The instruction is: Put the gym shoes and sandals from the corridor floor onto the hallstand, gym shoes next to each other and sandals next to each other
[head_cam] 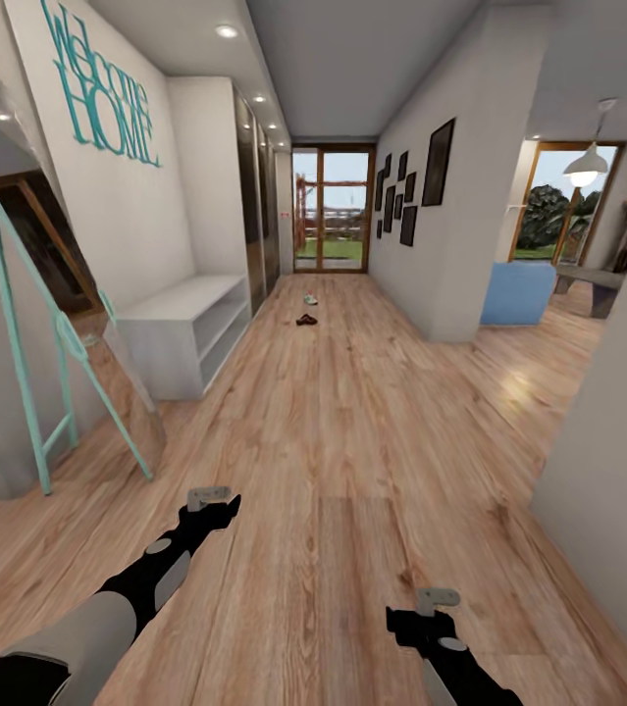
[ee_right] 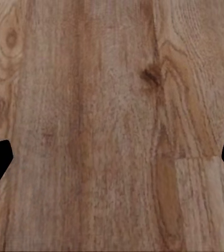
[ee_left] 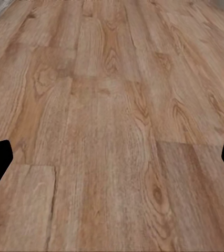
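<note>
Far down the corridor floor [head_cam: 352, 441] lies one pale gym shoe [head_cam: 311, 299], and just in front of it one dark brown sandal [head_cam: 306, 320]; both are small and distant. The hallstand is out of view. My left gripper [head_cam: 223, 510] hangs low over the planks at the near left, and my right gripper [head_cam: 409, 620] at the near right. In the left wrist view the left gripper [ee_left: 112, 163] is open over bare floor. The right gripper [ee_right: 112, 163] in its wrist view is open as well, holding nothing.
A plain low grey bench [head_cam: 187, 328] with open shelves stands against the left wall. A leaning mirror on a teal frame [head_cam: 58, 343] is at the near left. A wall corner [head_cam: 450, 294] and a near wall [head_cam: 617, 471] bound the right; glass doors [head_cam: 331, 208] end the corridor.
</note>
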Controlling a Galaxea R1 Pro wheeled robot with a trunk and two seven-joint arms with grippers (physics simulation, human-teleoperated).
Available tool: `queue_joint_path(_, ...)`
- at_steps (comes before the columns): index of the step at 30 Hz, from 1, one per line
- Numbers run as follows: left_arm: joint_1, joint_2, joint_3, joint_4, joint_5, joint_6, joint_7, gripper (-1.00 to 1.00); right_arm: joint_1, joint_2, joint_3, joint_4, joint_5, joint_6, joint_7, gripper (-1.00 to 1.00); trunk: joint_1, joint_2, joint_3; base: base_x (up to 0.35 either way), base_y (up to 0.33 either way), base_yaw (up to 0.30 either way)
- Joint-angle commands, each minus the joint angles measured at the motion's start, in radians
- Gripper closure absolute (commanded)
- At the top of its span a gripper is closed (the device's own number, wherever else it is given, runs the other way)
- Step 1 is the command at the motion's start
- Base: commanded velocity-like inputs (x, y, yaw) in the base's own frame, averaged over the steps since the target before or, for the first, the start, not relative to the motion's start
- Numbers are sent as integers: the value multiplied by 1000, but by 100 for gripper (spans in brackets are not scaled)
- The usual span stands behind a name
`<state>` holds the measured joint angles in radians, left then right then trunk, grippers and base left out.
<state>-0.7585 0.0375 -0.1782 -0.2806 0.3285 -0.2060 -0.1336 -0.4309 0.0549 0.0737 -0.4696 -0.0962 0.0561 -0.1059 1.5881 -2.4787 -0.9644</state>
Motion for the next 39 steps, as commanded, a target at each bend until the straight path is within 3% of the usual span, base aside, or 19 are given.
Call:
queue_joint_path(1, -1, 1, -7, 1, 10, -4, 7, -100, 0, 0, 9, -2, -10, 5, 2, -100, 0, 0, -1, 348, -90, 0)
queue_joint_path(6, -1, 1, -6, 1, 9, -4, 60, -100, 0, 0, 12, -1, -10, 5, 19, -100, 0, 0, -1, 348, -91, 0)
queue_joint_path(11, -1, 1, -6, 1, 9, -4, 68, -100, 0, 0, 13, -2, -10, 5, 45, -100, 0, 0, -1, 348, -92, 0)
queue_joint_path(16, -1, 1, -6, 15, 9, -5, 70, -100, 0, 0, 13, -1, -3, 7, 183, -100, 0, 0, -1, 348, -92, 0)
queue_joint_path(19, -1, 1, -6, 23, 8, -11, 71, -100, 0, 2, 11, -1, -2, 7, 208, -100, 0, 0, -1, 348, -92, 0)
queue_joint_path(33, -1, 1, -6, 42, 8, -33, 71, -100, 0, 4, 7, -5, 0, 5, 216, -100, 0, 0, -1, 348, -92, 0)
queue_joint_path(39, -1, 1, -6, 44, 8, -34, 72, -100, 0, 4, 5, -7, 0, 5, 142, -100, 0, 0, -1, 348, -92, 0)
